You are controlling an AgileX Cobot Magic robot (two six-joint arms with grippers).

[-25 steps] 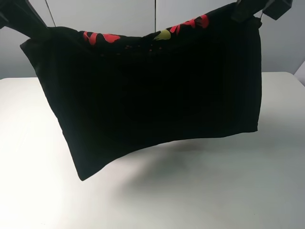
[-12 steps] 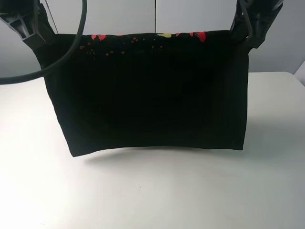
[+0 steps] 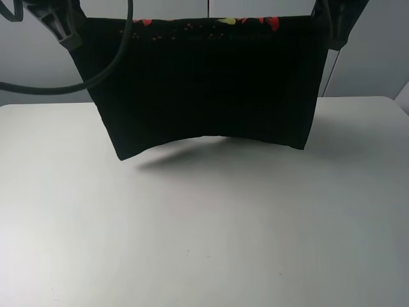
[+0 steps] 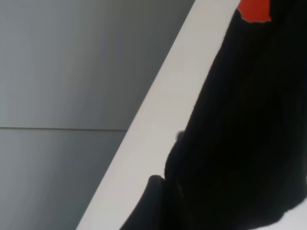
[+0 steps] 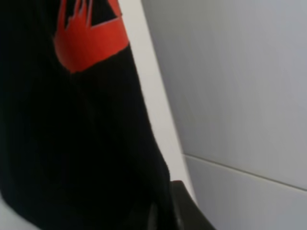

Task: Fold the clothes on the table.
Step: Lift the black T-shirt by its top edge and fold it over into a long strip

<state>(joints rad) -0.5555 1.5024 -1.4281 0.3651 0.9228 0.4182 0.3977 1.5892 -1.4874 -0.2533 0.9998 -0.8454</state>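
The left tool (image 3: 61, 29) and the right tool (image 3: 335, 22) are each clamped shut on one upper corner of the T-shirt (image 3: 204, 83). The garment hangs doubled and taut between them, its lower edge clear of the worktop (image 3: 204, 243), toward the far side. When lowering, hold both tools level and evenly spaced; land the lower edge first, then drape forward without slack

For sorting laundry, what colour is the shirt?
The shirt is black, best in exterior high view.

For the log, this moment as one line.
shirt: hanging above table | left end effector: shut on shirt | right end effector: shut on shirt
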